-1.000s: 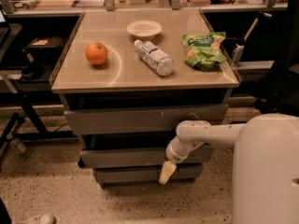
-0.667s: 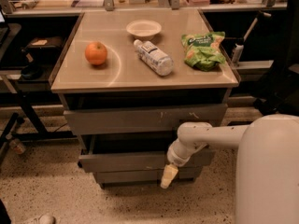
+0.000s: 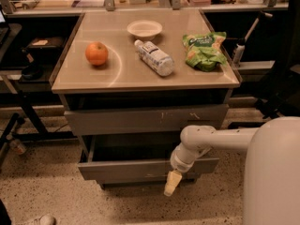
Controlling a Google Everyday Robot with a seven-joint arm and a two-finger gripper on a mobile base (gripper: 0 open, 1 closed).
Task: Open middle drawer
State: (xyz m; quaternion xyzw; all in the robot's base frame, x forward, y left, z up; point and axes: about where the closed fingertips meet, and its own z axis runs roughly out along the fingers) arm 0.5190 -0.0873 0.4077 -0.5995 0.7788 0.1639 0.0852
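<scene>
The middle drawer (image 3: 122,170) is a plain grey, handle-less front below the taller top front with white scratch marks (image 3: 140,118). It is pulled partly out, and a dark gap shows its inside behind the front. My gripper (image 3: 171,183), with cream-coloured tips, hangs at the right part of this front, by its lower edge. My white arm (image 3: 215,138) reaches to it from the right. The lowest drawer is hidden under the open one.
On the cabinet top (image 3: 117,76) lie an orange (image 3: 96,53), a white bowl (image 3: 145,29), a plastic bottle on its side (image 3: 154,57) and a green chip bag (image 3: 204,49). My white body (image 3: 274,172) fills the lower right. Dark shelving stands left and right.
The middle drawer has slid further out toward the camera. My gripper has come forward along with its front.
</scene>
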